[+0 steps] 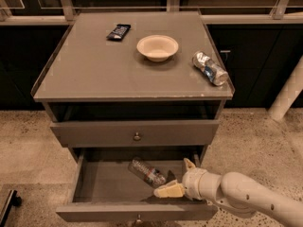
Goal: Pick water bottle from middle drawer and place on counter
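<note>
The water bottle (147, 172), clear with a dark label band, lies on its side in the pulled-out middle drawer (94, 183), near the drawer's centre. My gripper (178, 178) is inside the drawer's right part, just right of the bottle and not touching it. Its pale fingers (168, 190) are spread open and empty. The grey counter (94, 70) is the cabinet top above.
On the counter lie a white bowl (157, 47), a crushed silver-and-blue can (209, 68) near the right edge, and a dark snack wrapper (118, 31). A shut drawer with a knob (137, 136) sits above the open one. A pale post (289, 93) stands at right.
</note>
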Action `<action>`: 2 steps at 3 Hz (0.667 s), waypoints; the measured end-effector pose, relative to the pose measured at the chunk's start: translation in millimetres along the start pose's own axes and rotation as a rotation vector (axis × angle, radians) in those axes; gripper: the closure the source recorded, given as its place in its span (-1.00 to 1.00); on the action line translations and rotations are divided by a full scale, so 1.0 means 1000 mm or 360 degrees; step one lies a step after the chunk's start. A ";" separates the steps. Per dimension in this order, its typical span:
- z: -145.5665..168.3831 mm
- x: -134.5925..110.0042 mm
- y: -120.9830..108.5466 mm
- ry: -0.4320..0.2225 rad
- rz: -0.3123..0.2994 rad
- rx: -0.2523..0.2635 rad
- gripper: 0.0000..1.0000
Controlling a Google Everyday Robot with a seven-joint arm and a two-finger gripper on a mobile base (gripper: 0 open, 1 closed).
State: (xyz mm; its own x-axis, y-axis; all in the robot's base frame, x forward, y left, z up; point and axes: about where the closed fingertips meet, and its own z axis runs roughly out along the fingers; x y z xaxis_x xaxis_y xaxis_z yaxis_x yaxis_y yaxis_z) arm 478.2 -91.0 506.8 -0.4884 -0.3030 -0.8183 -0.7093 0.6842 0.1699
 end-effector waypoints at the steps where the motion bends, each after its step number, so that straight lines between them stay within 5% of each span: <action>1: 0.004 0.003 -0.001 -0.0006 0.0020 0.0000 -1.00; 2: 0.009 0.009 0.000 0.0018 0.0008 0.0023 -1.00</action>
State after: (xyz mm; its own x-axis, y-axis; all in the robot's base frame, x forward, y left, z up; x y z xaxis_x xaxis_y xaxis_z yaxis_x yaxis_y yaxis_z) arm 478.8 -88.0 495.0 -0.4978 -0.3067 -0.8113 -0.6991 0.6955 0.1660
